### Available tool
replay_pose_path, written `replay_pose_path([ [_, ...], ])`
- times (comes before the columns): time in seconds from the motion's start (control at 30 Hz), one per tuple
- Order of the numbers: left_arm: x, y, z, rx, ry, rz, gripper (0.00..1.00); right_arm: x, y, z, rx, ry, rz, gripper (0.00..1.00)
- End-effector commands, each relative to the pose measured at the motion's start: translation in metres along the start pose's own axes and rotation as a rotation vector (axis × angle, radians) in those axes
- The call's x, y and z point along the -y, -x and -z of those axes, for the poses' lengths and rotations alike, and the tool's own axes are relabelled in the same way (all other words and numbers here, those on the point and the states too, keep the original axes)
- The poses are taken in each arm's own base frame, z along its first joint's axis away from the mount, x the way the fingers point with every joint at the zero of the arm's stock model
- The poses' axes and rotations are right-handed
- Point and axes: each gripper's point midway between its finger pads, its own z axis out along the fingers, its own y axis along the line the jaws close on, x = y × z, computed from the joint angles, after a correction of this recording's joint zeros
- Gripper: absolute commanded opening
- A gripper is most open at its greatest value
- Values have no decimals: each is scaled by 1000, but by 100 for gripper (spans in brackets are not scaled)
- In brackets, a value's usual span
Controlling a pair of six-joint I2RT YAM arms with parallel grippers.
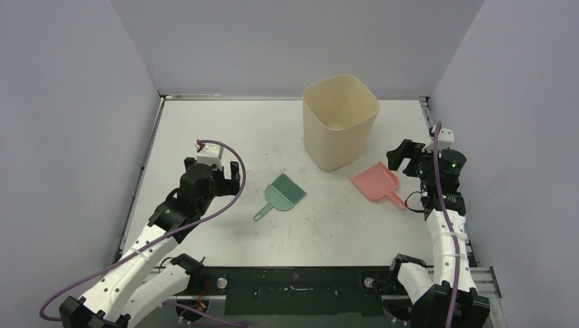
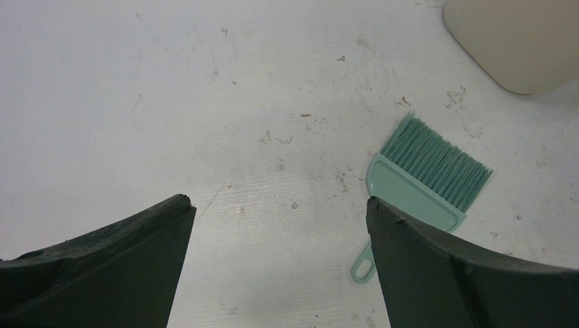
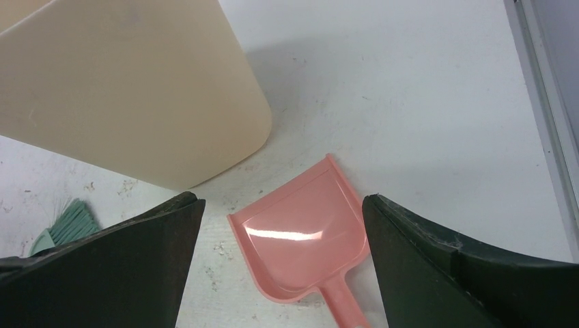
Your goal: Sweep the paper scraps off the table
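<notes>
No paper scraps show in any view. The white table [image 1: 205,126] bears grey scuff marks. A green hand brush [image 1: 283,193] lies at its middle, bristles pointing away from me. A pink dustpan [image 1: 375,182] lies to the right of it, empty. My left gripper [image 1: 231,179] is open and empty, above the table left of the brush [image 2: 427,178]. In the left wrist view the gripper [image 2: 280,205] has bare table between its fingers. My right gripper [image 1: 403,157] is open and empty, just right of the dustpan. In the right wrist view it [image 3: 281,199] hovers over the dustpan [image 3: 300,239].
A tall beige bin [image 1: 339,126] stands upright at the back centre, close behind the dustpan; it also shows in the right wrist view [image 3: 136,96]. Metal rails [image 1: 147,164] run along the table's left and right edges. Grey walls enclose three sides.
</notes>
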Motion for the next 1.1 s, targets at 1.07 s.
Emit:
replay_pose_path([
  [1.07, -7, 21, -3, 54, 45, 82, 97, -15, 2, -4, 27, 103, 78, 90],
])
